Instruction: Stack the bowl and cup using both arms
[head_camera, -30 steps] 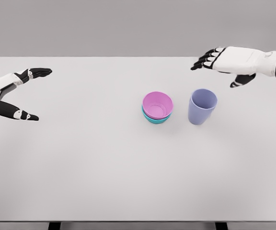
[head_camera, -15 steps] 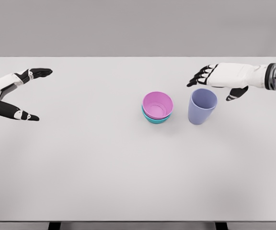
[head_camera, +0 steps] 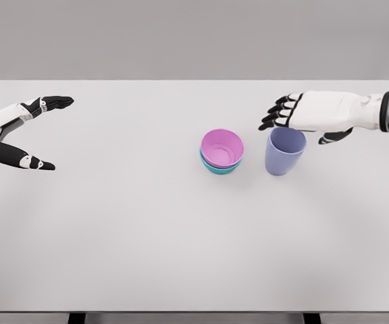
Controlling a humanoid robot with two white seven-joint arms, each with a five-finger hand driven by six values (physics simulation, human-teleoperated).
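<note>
The right hand (head_camera: pixel 301 116) hovers just behind and above the rim of the lavender cup (head_camera: pixel 284 151), fingers spread and holding nothing, while the left hand (head_camera: pixel 20 131) rests open and empty well apart at the table's (head_camera: pixel 147 229) left edge. The cup stands upright just to the right of the pink bowl (head_camera: pixel 222 147), which sits nested in a teal bowl (head_camera: pixel 216 169). The likely risk is that the fingers meet the rim before they wrap the wall, tipping the light cup or shoving it into the bowls and shifting the stack.
</note>
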